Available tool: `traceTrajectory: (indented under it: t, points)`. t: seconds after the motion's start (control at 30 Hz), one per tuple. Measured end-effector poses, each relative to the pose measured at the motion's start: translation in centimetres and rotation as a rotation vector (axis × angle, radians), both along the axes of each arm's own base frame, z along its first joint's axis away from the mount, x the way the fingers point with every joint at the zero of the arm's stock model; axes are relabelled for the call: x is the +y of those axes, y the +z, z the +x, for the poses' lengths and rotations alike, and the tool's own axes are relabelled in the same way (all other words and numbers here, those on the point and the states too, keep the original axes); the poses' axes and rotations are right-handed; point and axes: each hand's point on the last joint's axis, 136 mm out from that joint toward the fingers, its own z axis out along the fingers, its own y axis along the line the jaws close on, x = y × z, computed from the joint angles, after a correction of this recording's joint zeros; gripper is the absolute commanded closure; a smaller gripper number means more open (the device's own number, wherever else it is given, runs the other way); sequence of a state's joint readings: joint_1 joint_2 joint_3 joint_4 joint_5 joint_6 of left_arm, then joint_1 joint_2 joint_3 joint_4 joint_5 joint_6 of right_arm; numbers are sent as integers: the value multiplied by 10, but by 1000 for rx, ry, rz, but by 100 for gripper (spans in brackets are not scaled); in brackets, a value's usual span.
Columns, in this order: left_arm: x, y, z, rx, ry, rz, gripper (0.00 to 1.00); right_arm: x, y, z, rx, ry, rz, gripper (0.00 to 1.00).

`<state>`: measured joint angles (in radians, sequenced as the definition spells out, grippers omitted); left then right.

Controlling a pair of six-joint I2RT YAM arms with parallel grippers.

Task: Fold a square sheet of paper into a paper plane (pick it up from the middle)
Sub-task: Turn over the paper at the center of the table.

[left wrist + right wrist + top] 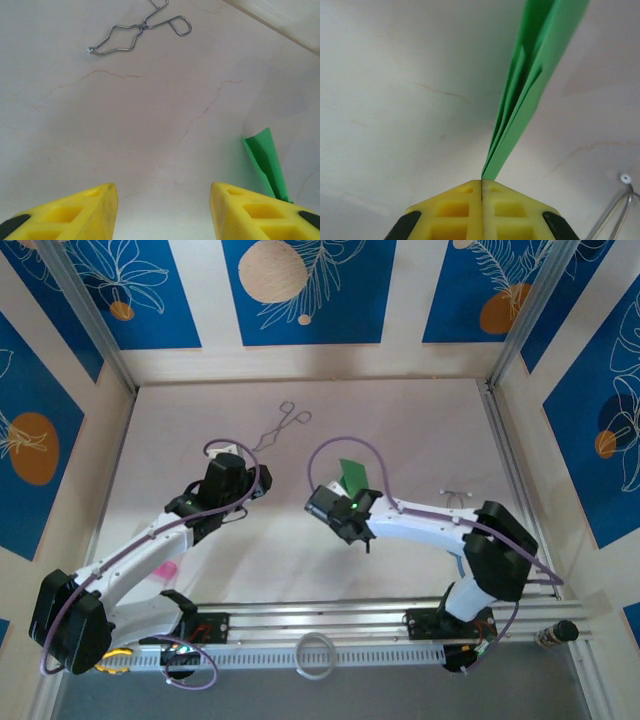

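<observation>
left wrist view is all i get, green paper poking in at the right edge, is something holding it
Observer: Yes. The right gripper has the green paper by its narrow end, jaws shut on it.
Operator: is it a flat sheet
Observer: No. The right wrist view shows several folded layers fanning out from the grip.
Operator: anything on the table besides the forceps
Observer: In the top view, a small pink item lies on the table close beside the left arm.
</observation>
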<state>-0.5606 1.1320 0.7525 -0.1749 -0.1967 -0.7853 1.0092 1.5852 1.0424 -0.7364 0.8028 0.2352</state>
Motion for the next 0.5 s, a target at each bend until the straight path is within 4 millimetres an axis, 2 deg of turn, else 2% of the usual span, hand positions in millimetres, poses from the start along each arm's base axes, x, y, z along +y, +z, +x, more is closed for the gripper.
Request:
traceTrajectory:
  t: [0.1, 0.23, 0.37, 0.5]
  points:
    - [1, 0, 0, 1, 4, -2, 48, 17, -8, -4, 19, 40, -1, 90]
    - [2, 0, 1, 2, 8, -1, 48, 28, -15, -8, 57, 57, 20, 83]
    - [4, -2, 1, 6, 12, 0, 47, 41, -17, -14, 116, 53, 101, 60]
    - [4, -4, 1, 12, 13, 1, 47, 53, -15, -14, 193, 19, 270, 58]
